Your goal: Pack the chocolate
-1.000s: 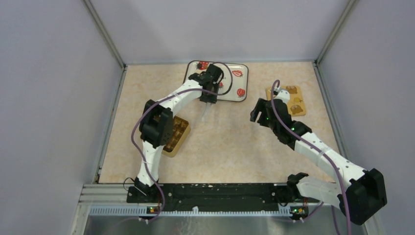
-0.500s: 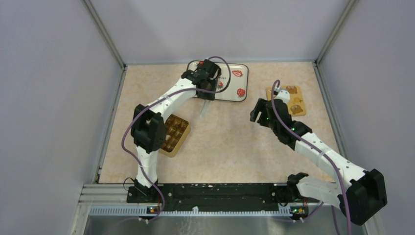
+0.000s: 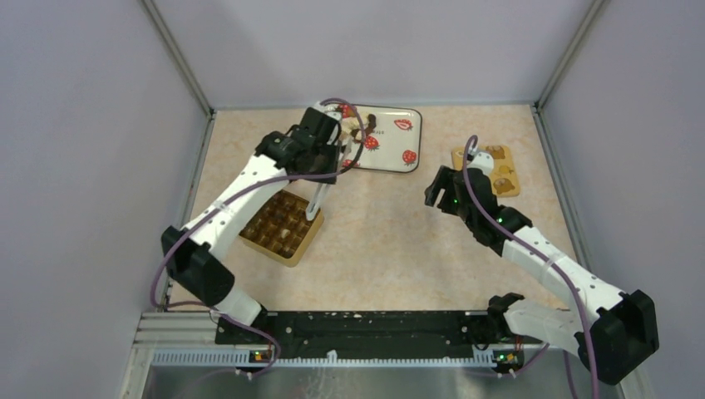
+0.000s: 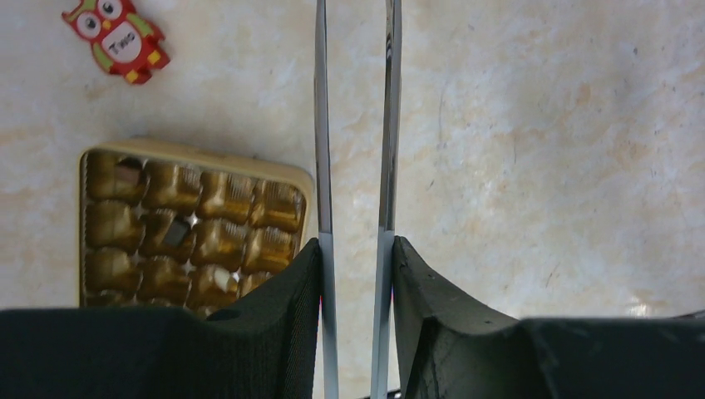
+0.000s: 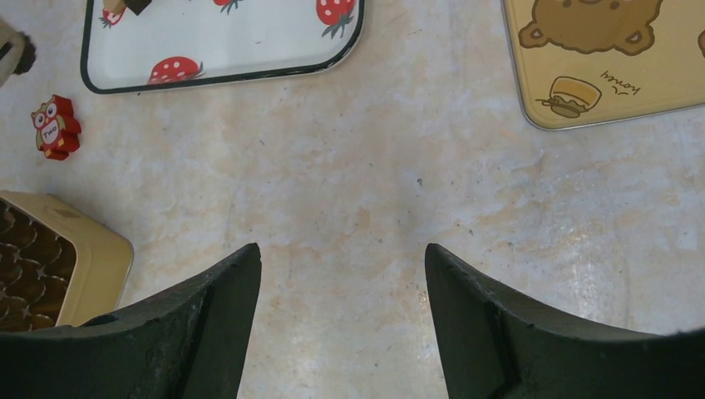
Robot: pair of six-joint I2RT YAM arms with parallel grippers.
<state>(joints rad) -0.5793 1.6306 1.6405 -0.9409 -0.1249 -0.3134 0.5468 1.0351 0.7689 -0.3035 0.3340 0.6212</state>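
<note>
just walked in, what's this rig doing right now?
The left gripper, with long thin fingers, hangs beside the gold compartment tray, which holds just a few chocolate pieces; more lie on the strawberry-print tray. The tips are too small to show whether they carry a piece. The right gripper hovers open and empty over the table, near the yellow bear lid.

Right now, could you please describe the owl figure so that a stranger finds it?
On the beige table, look between the strawberry-printed tray and the gold compartment box. The owl lies there: red, big-eyed, far smaller than either.
</note>
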